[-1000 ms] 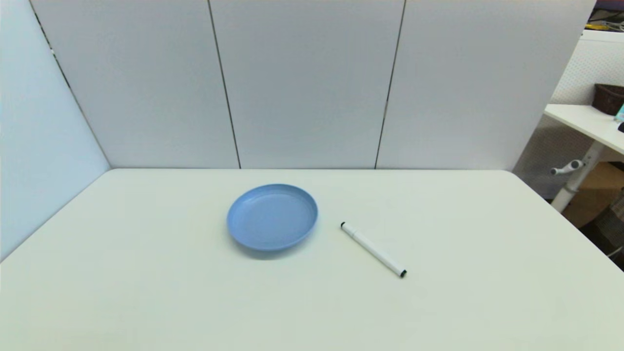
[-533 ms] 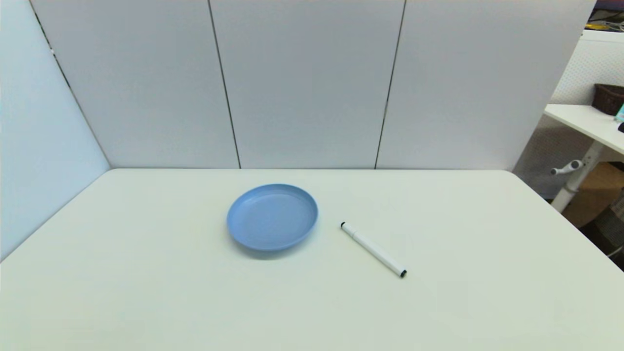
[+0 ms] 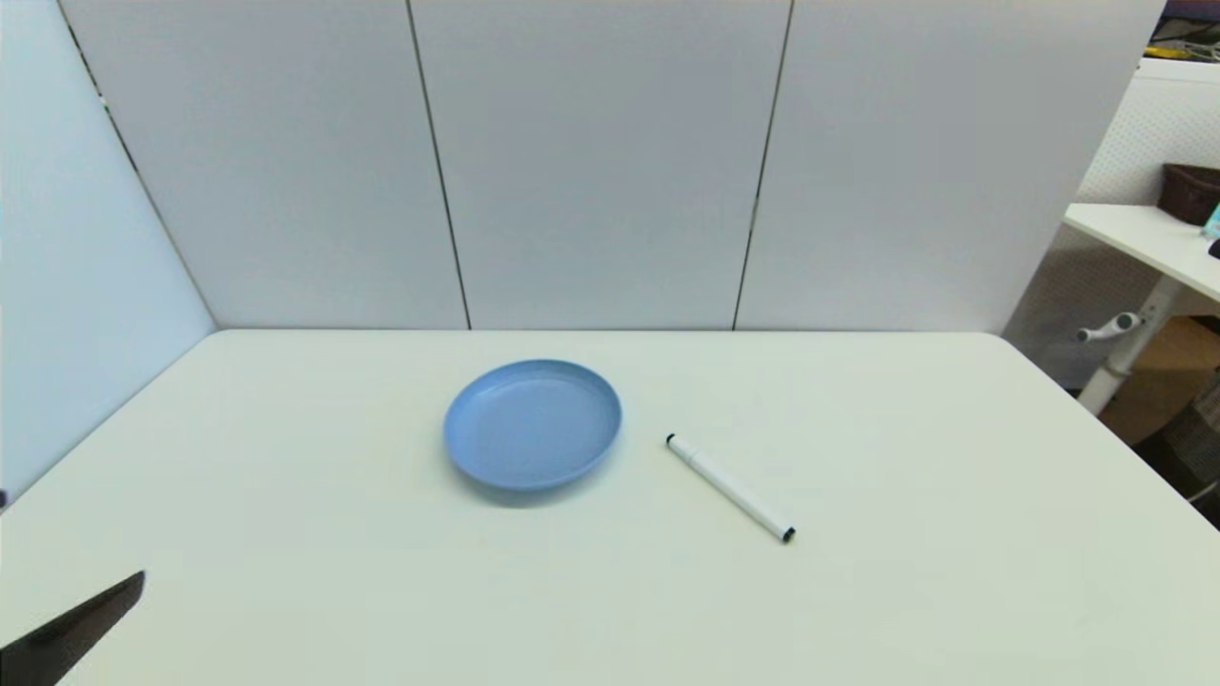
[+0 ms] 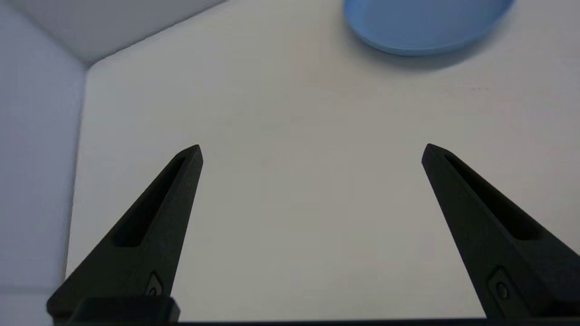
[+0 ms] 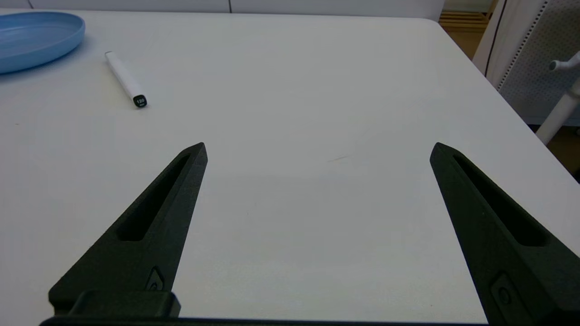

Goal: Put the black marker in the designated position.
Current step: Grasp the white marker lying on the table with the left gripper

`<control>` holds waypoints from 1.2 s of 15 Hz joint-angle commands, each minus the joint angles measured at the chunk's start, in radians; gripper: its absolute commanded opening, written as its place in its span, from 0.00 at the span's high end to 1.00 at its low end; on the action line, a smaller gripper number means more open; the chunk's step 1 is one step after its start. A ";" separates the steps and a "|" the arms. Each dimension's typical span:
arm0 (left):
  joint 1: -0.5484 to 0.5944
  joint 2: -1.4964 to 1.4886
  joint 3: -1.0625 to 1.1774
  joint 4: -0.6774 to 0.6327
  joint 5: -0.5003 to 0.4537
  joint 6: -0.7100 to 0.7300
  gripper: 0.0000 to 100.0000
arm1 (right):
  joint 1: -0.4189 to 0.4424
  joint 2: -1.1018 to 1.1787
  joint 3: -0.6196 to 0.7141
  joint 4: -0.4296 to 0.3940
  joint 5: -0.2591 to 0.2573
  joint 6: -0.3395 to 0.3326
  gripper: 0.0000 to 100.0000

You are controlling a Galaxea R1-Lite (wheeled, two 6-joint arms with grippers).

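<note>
The black marker (image 3: pixel 729 487) was seen lying flat on the table (image 3: pixel 286 534) just right of the blue plate (image 3: pixel 532 423), its long axis diagonal, likely nearer the spread, empty right gripper (image 5: pixel 317 151) than the spread left gripper (image 4: pixel 312 151).

Lab or test cell, not home. Bare white desk (image 3: pixel 286 572) boxed in by plain white partition panels (image 3: pixel 600 162) from 9 to 1 o'clock. At 2 o'clock, past panels: second white desk (image 3: pixel 1139 238) on adjustable leg, crank handle (image 3: pixel 1106 329), perforated white board (image 3: pixel 1168 133), cardboard box (image 3: pixel 1168 372) on floor.
</note>
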 commanded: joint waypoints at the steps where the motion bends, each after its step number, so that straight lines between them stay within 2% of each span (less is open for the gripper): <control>1: -0.307 0.584 -0.407 0.105 -0.018 0.063 0.00 | 0.000 0.001 0.000 -0.001 0.001 0.000 0.00; 2: -0.373 0.681 -0.479 0.105 -0.017 0.061 0.00 | 0.000 0.001 0.000 0.001 0.001 0.000 0.00; 6: -0.502 0.914 -0.673 0.105 -0.018 0.049 0.00 | 0.000 0.001 0.000 -0.001 0.000 0.000 0.00; 9: -0.591 1.005 -0.736 0.095 -0.017 -0.029 0.00 | 0.000 0.001 0.000 0.001 0.000 0.000 0.00; 14: -0.642 1.113 -0.863 0.121 -0.020 -0.040 0.00 | 0.000 0.001 0.000 0.001 0.001 0.000 0.00; 18: -0.640 1.195 -0.995 0.162 -0.055 -0.054 0.00 | 0.000 0.001 0.000 0.001 0.001 0.000 0.00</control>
